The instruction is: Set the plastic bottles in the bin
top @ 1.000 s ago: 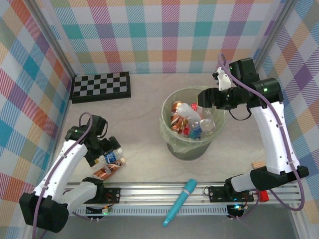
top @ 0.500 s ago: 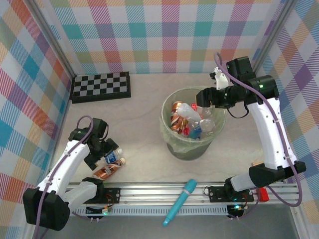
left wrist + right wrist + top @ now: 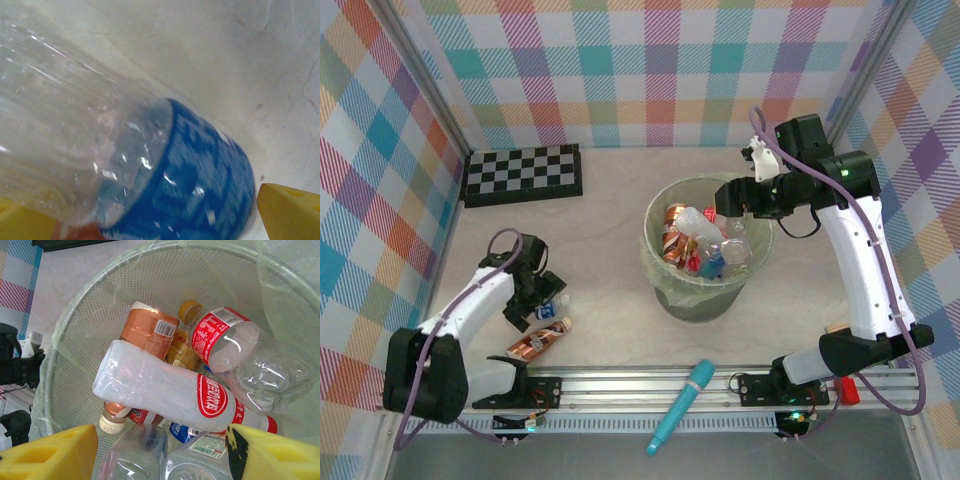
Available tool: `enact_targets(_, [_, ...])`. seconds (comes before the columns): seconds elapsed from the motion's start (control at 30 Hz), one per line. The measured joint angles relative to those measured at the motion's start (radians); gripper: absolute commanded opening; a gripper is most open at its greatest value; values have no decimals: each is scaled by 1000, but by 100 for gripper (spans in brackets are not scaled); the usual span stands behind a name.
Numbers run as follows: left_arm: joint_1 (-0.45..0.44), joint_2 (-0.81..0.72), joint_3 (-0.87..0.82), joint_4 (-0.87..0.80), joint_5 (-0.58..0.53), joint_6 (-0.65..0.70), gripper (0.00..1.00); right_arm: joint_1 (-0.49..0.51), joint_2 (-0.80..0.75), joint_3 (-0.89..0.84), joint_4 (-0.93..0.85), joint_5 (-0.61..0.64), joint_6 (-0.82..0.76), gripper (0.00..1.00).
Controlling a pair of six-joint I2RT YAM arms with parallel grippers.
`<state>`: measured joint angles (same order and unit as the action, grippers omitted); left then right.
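Observation:
A clear bottle with a blue label (image 3: 549, 311) lies on the table at the left, and my left gripper (image 3: 533, 293) stands open right over it. In the left wrist view that blue-label bottle (image 3: 195, 185) sits close up between the gripper's (image 3: 155, 217) yellow fingertips (image 3: 290, 210). Just in front of it lies an orange-brown bottle (image 3: 536, 342). The pale-green bin (image 3: 665, 280) in the middle holds several bottles. My right gripper (image 3: 728, 200) hovers open over its far right rim. In the right wrist view the gripper (image 3: 162, 455) looks down on a red-label bottle (image 3: 175, 390) inside the bin (image 3: 85, 310).
A black-and-white checkerboard (image 3: 523, 172) lies at the back left. A teal pen-shaped tube (image 3: 682, 405) rests across the metal rail (image 3: 620, 385) at the near edge. A small wooden block (image 3: 840, 330) and a red object (image 3: 850, 392) sit by the right arm's base.
The left arm has folded lower and its gripper has shifted slightly right onto the blue-label bottle. The right gripper edged a little left over the bin, then held still.

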<state>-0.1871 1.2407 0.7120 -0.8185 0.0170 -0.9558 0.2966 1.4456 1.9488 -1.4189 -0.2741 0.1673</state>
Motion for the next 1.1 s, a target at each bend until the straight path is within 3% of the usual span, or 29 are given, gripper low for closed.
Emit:
enact_targets(0.37, [-3,259,122,211,31,31,97,-2,-2,-1,-13,5,0,68])
enact_targets(0.77, [-88,196,81,245,60,-20,90,-3,-12,-4,-14,11,8,69])
enact_targets(1.1, [-136,196,78,246,70,-44,65,-3,-18,-39,1,5,28,70])
